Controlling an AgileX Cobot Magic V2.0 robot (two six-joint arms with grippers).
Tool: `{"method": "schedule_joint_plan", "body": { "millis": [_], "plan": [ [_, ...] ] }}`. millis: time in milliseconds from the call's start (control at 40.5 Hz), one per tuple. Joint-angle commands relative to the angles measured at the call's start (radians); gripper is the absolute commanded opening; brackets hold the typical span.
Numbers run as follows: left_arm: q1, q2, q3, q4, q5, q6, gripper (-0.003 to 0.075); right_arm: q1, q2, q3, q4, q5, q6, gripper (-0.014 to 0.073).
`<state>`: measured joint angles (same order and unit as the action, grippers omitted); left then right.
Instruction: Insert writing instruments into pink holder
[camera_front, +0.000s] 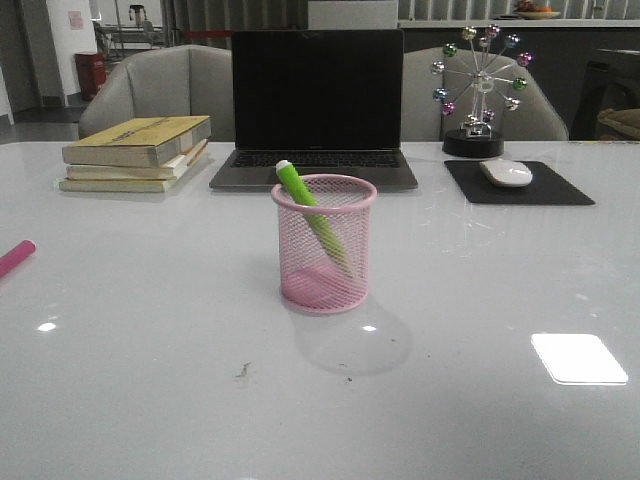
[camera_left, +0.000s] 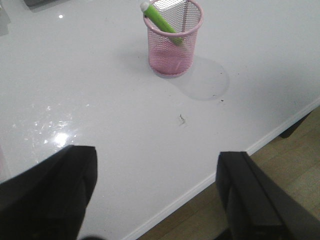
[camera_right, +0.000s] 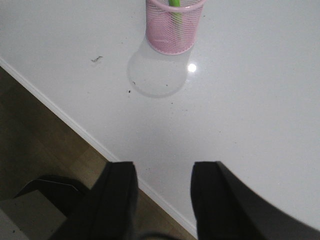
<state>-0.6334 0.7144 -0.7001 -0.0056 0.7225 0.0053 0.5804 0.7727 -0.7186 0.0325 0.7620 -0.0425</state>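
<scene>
The pink holder stands upright mid-table. The lime green marker leans inside it, white end up past the rim. At the far left table edge lies the magenta marker, only its end showing. The holder and green marker also show in the left wrist view, far from my left gripper, which is open and empty over the table's front edge. My right gripper is open and empty too, over the same edge, with the holder well beyond it. Neither gripper appears in the front view.
Behind the holder sit an open laptop, a stack of books at back left, and a mouse on a black pad by a ferris-wheel ornament at back right. The table's front edge borders wooden floor.
</scene>
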Motion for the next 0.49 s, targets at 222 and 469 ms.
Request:
{"method": "schedule_joint_plan", "body": {
  "millis": [222, 469],
  "plan": [
    [-0.009, 0.002, -0.028, -0.007, -0.071, -0.005, 0.0549, -0.002, -0.101, 0.009, -0.003, -0.132, -0.009, 0.0464],
    [0.022, 0.036, -0.035, 0.029, -0.061, -0.050, 0.0549, -0.002, -0.100, 0.009, -0.005, -0.120, -0.009, 0.0613]
  ]
}}
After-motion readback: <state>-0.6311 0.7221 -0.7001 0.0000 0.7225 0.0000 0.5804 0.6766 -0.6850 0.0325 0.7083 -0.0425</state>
